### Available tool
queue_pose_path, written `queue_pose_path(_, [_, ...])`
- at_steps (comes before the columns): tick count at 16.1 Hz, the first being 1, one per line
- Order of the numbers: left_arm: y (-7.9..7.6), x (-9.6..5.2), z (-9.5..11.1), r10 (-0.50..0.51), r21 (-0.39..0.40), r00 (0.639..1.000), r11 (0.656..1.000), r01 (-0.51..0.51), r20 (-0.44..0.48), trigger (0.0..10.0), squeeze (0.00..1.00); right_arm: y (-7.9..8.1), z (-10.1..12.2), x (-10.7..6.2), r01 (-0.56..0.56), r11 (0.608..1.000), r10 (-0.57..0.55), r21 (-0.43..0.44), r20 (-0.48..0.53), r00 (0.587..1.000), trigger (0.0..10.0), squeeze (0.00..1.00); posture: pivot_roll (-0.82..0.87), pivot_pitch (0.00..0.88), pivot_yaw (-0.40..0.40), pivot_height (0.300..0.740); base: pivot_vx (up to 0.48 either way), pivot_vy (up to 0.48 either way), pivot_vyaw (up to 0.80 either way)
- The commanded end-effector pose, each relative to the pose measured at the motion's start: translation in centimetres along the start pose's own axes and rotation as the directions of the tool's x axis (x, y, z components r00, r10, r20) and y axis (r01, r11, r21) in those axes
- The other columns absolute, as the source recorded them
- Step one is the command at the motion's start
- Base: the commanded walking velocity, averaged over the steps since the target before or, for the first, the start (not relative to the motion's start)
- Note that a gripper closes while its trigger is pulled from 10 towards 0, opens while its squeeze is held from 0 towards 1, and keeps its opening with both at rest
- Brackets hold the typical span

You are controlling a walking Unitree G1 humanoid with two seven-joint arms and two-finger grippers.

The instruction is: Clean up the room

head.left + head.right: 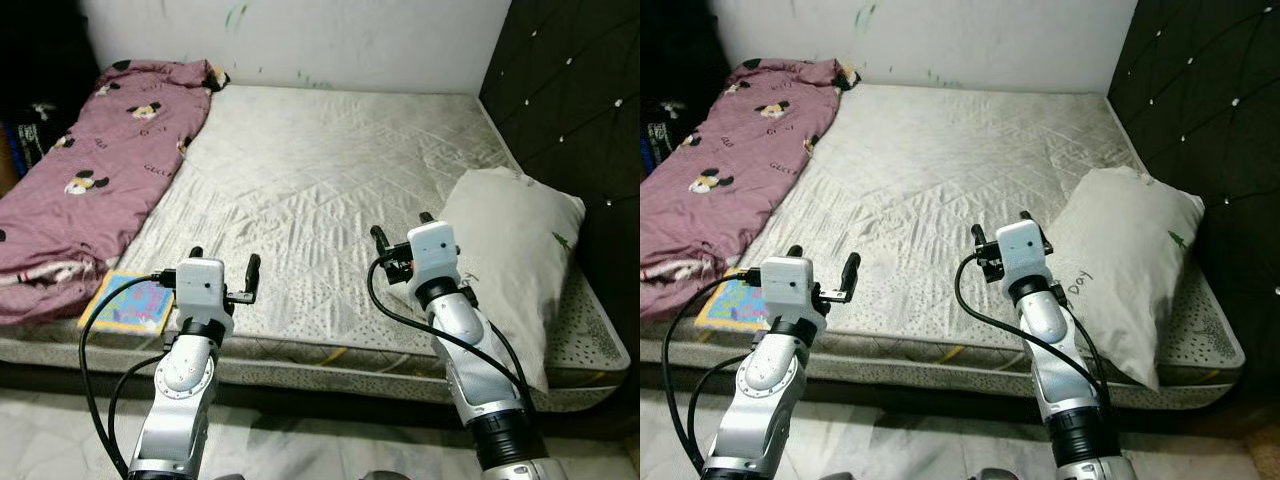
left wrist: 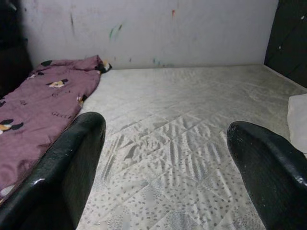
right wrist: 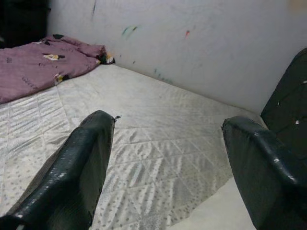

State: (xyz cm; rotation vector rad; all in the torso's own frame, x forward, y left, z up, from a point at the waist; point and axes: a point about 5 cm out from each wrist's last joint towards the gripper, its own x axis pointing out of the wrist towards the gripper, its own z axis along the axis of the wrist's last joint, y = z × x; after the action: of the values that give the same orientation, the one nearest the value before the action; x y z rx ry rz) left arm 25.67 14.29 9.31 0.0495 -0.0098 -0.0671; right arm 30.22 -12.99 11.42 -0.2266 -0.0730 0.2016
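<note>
A bare grey quilted mattress (image 1: 320,190) lies before me. A purple blanket (image 1: 90,170) with cartoon prints is spread along its left side. A colourful picture book (image 1: 128,303) rests at the near left edge. A grey-white pillow (image 1: 515,255) lies by the dark headboard on the right. My left gripper (image 1: 222,268) hovers open over the near edge, just right of the book. My right gripper (image 1: 400,240) is open above the mattress, just left of the pillow. Nothing is between either pair of fingers.
A dark padded headboard (image 1: 575,110) runs along the right side. A white wall (image 1: 300,40) with paint marks stands behind the bed. Dark clutter (image 1: 30,115) sits at the far left. Pale tiled floor (image 1: 320,440) lies in front of the bed.
</note>
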Motion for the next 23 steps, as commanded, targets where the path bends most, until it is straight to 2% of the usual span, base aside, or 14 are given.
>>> queue_pose_path(1, [-0.09,0.07,0.40,-0.017,0.007,1.000,1.000,0.017,0.018,10.0,0.00,-0.17,0.14,0.20,-0.002,1.000,0.002,-0.006,0.008,1.000,10.0,0.00,-0.07,0.000,0.003,0.740,0.405,0.000,0.00])
queue_pose_path(10, [-0.04,0.24,0.41,-0.020,0.000,1.000,1.000,0.020,0.017,10.0,0.00,-0.15,0.25,0.54,0.002,1.000,-0.002,-0.005,0.012,1.000,10.0,0.00,-0.07,0.000,0.002,0.740,0.403,0.000,0.00])
queue_pose_path(15, [0.07,0.34,0.08,-0.009,0.001,1.000,1.000,0.009,-0.009,10.0,0.00,-0.51,-0.09,0.48,0.015,1.000,-0.015,0.001,-0.001,1.000,10.0,0.00,-0.08,0.000,0.002,0.740,0.000,0.000,0.00])
queue_pose_path(19, [-0.04,0.25,0.02,-0.011,0.008,1.000,1.000,0.011,-0.011,10.0,0.00,-0.45,-0.18,0.46,0.017,1.000,-0.017,0.002,0.000,1.000,10.0,0.00,-0.07,0.000,0.003,0.740,0.000,0.000,-0.80])
queue_pose_path(23, [-0.05,0.24,-0.04,-0.014,0.008,1.000,1.000,0.014,-0.013,10.0,0.00,-0.45,-0.06,0.76,0.018,1.000,-0.018,-0.002,0.005,1.000,10.0,0.00,-0.07,0.000,0.003,0.740,0.000,-0.314,0.00])
